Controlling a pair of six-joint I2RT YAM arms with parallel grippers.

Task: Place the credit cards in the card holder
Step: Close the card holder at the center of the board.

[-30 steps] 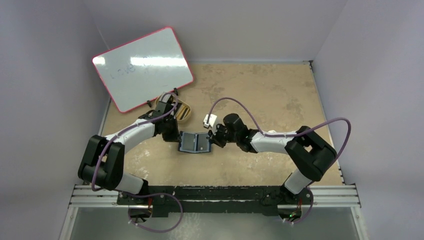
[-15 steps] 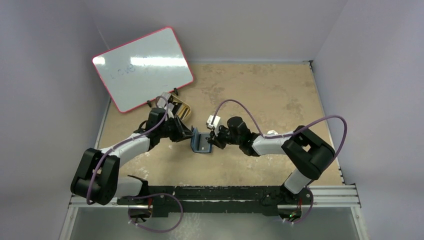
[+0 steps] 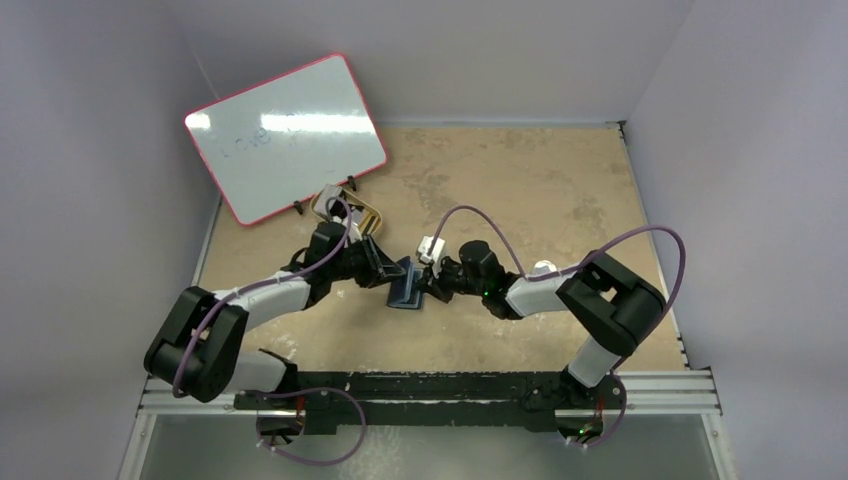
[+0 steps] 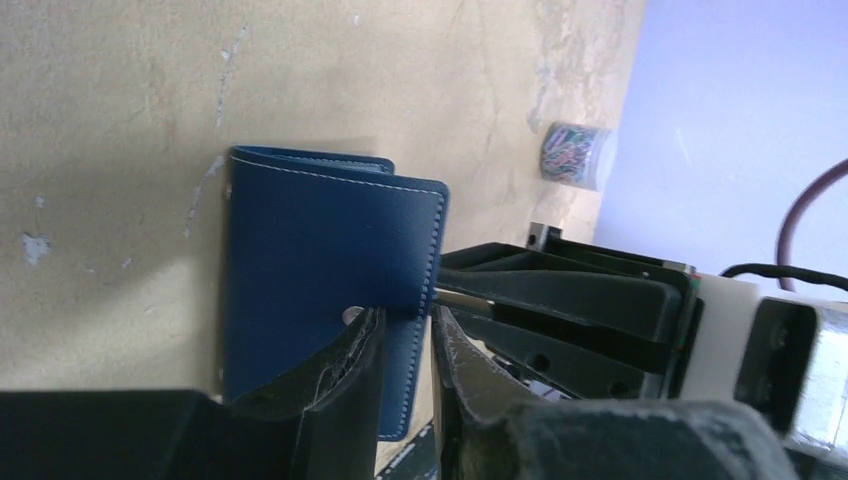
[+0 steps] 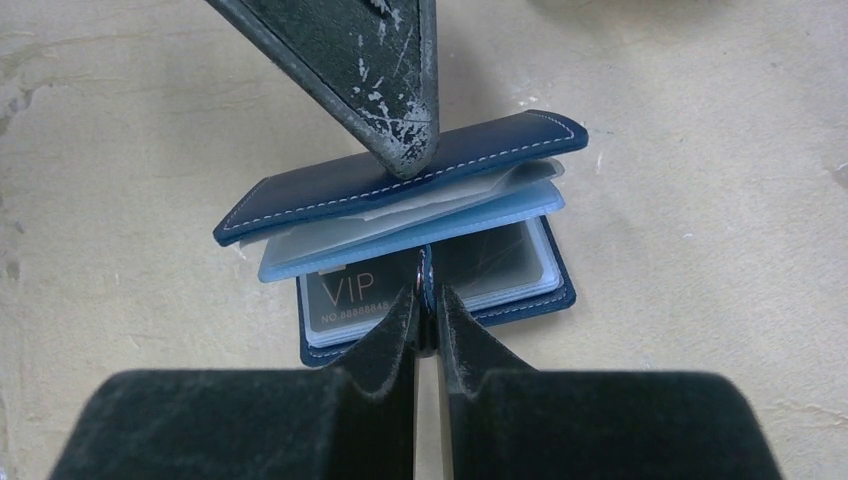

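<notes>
So the navy card holder [image 3: 408, 293] sits around the middle of the tan table [image 3: 540, 190], right between the two arms. It's folded most of the way over but not snapped. From the right wrist view the top cover hangs at a slant over the bottom half, with the light blue plastic sleeves fanned out in the gap. A grey VIP card [image 5: 345, 295] is tucked in a pocket on the bottom half.

The left gripper [image 4: 408, 318] has its jaws a little apart, not clamped on anything, and one scratched fingertip [image 5: 395, 130] pushes down on the outside of the top cover. The right gripper [image 5: 425, 295] is pinched nearly closed on a thin dark strip at the holder's near edge, which looks like part of the holder itself.

Over by the back-left corner there's a pink-rimmed whiteboard [image 3: 285, 135] propped up, with a gold tin [image 3: 352, 208] just in front of it. A small jar of paper clips [image 4: 575, 155] stands well apart from the holder.
</notes>
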